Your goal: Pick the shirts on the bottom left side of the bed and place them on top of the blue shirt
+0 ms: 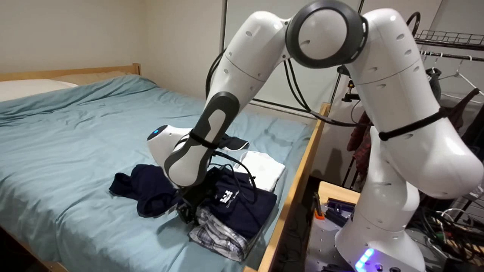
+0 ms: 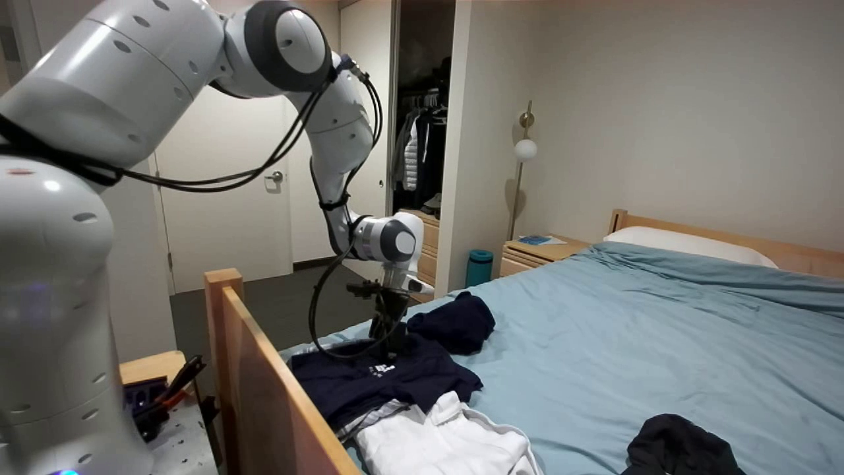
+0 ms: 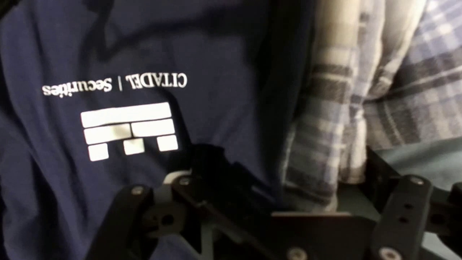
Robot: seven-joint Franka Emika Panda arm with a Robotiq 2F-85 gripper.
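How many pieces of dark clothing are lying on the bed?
3: a printed navy shirt, a crumpled navy garment beside it, and a black garment near the white shirt. Others may be hidden.

Glossy white arm (image 1: pixel 261 45), dark-grey joint ring (image 1: pixel 354 34), black cables (image 1: pixel 329 120)

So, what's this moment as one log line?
gripper: open, at plaid garment | navy logo shirt: atop plaid garment | lift: not yet
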